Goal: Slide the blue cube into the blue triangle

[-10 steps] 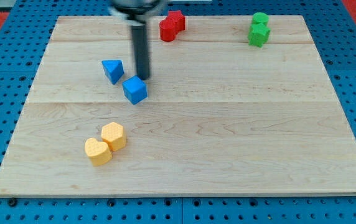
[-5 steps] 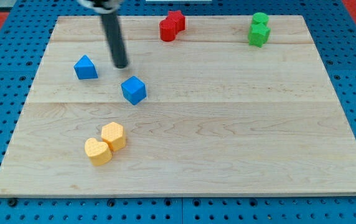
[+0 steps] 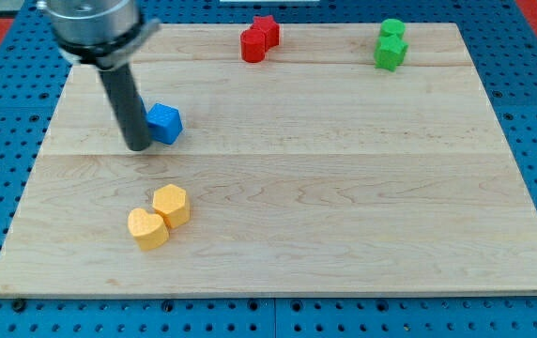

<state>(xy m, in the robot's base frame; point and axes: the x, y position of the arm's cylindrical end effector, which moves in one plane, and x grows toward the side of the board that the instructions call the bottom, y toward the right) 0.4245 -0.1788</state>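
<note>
One blue block point(image 3: 165, 123) shows clearly on the wooden board point(image 3: 344, 188), left of centre. It looks like the blue cube. My tip point(image 3: 139, 147) rests on the board just left of and slightly below this block, and the rod touches or nearly touches the block's left side. Only a sliver of the blue triangle shows, between the rod and the cube. The dark rod covers the spot where it last stood.
Two red blocks point(image 3: 258, 38) sit together at the top centre. Two green blocks point(image 3: 391, 44) sit at the top right. Two yellow blocks point(image 3: 159, 216) sit together at the lower left. The arm's head point(image 3: 90, 23) hangs over the top left corner.
The rod moved left and toward the view's bottom. The blue cube now sits further left and a little higher, against the rod. The blue triangle has gone mostly out of sight.
</note>
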